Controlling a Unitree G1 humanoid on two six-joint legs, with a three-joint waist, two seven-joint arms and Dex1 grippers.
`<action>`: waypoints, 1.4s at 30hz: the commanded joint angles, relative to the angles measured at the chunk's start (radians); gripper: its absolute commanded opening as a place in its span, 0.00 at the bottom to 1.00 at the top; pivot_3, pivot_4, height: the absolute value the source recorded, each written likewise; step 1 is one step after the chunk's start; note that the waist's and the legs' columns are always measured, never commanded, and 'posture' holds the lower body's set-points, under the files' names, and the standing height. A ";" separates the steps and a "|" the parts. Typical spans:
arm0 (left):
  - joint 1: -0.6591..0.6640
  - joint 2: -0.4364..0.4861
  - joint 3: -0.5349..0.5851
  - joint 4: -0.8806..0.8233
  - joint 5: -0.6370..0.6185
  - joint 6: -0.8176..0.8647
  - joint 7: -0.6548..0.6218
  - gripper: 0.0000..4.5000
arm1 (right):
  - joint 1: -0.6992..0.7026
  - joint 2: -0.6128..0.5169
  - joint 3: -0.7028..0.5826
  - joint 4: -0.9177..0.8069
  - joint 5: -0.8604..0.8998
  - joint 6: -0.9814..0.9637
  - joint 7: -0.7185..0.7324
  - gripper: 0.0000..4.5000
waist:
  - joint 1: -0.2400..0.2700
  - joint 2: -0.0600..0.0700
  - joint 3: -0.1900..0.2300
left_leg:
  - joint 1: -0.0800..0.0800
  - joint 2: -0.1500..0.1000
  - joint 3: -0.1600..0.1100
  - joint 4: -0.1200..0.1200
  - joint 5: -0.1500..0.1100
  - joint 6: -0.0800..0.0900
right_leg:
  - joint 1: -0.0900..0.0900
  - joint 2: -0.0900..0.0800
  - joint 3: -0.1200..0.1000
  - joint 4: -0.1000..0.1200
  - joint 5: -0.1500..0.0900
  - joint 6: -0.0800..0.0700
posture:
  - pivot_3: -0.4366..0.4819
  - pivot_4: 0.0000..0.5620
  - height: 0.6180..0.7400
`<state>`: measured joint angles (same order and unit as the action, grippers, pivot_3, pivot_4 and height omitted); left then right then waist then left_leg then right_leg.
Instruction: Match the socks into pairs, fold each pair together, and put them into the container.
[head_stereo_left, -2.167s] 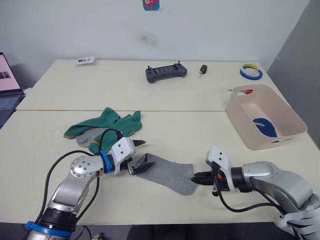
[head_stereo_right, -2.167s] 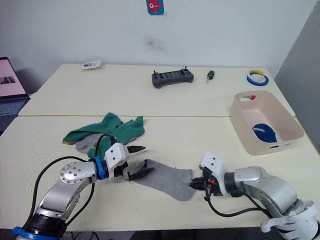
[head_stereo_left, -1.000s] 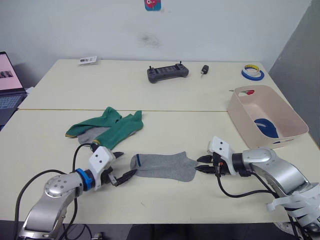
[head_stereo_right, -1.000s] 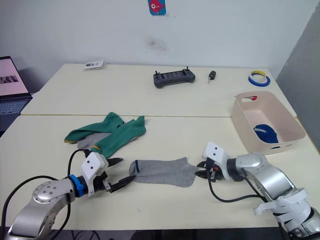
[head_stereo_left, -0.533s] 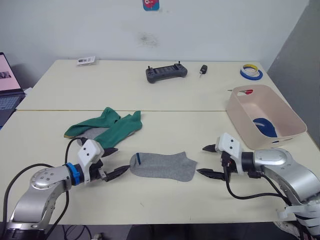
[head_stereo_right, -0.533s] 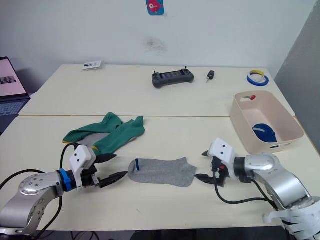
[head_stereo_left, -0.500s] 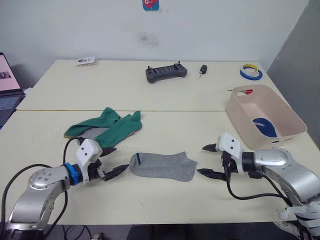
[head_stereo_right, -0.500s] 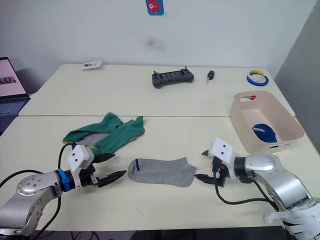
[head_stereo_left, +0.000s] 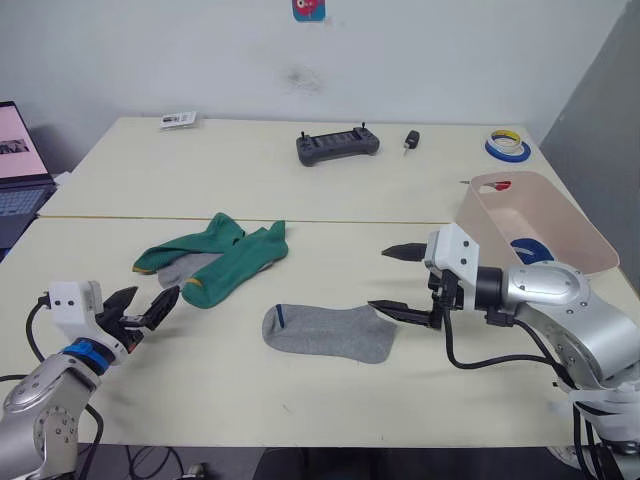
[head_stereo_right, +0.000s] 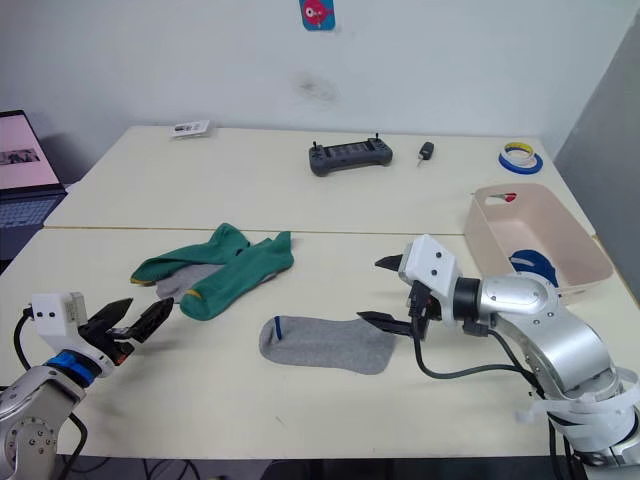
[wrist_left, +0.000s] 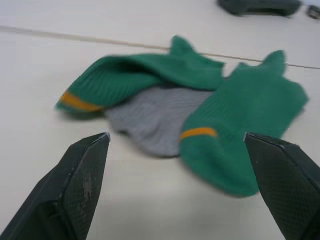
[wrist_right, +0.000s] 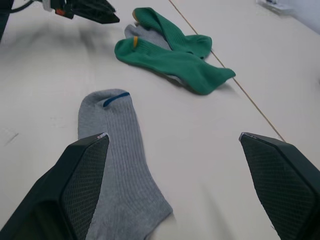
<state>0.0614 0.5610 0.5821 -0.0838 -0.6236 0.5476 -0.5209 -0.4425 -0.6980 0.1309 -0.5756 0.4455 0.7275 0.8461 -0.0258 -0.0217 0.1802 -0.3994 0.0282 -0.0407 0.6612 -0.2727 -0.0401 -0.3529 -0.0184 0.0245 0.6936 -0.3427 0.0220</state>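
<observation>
Right gripper (head_stereo_left: 395, 280) hung with fingers spread wide, holding nothing, just past the cuff end of a flat grey sock (head_stereo_left: 326, 332) whose blue-striped toe pointed away from it. Left gripper (head_stereo_left: 148, 304) hovered low over the table (head_stereo_left: 300, 190) with fingers parted and empty, aimed at the sock pile just ahead: two green socks (wrist_left: 227, 125) with yellow bands lay crossed over a second grey sock (wrist_left: 157, 117), touching it. Pink-beige container (head_stereo_right: 535, 235) stood behind and beside the right arm, near the table's right edge, with something dark blue (head_stereo_right: 528, 268) lying inside. Farther off beyond both grippers lay a black controller (head_stereo_left: 337, 144), a tape roll (head_stereo_left: 505, 146) and a small key fob (head_stereo_left: 409, 139).
</observation>
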 joint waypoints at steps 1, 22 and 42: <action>-0.060 -0.021 0.004 -0.024 -0.070 0.119 0.082 1.00 | -0.034 -0.002 -0.005 -0.026 0.019 0.011 -0.002 0.99 | 0.001 0.000 0.000 | 0.000 0.000 -0.001 0.000 0.000 0.000 | 0.000 0.000 -0.001 0.000 0.000 0.000 | 0.48 0.27 1.00; -0.247 -0.161 0.106 -0.022 -0.145 0.255 0.487 1.00 | -0.357 0.104 0.061 0.104 0.112 0.187 -0.028 0.99 | -0.003 -0.001 0.000 | -0.001 0.000 -0.005 0.000 0.001 -0.002 | 0.000 -0.001 -0.007 0.001 0.000 0.000 | 0.48 0.27 1.00; -0.430 -0.222 0.045 0.125 -0.116 0.345 0.628 0.13 | -0.333 0.116 0.067 0.071 0.128 0.204 -0.042 1.00 | 0.011 -0.001 0.000 | -0.001 -0.001 -0.005 0.001 0.002 -0.004 | 0.001 -0.002 -0.008 0.000 0.000 0.000 | 0.48 0.27 1.00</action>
<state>-0.3604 0.3450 0.6426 0.0380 -0.7411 0.8915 0.1183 -0.7715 -0.5775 0.2204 -0.4636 0.5626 0.9315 0.8058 -0.0148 -0.0227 0.1799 -0.4002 0.0268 -0.0458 0.6617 -0.2701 -0.0446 -0.3520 -0.0201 0.0168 0.6939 -0.3426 0.0218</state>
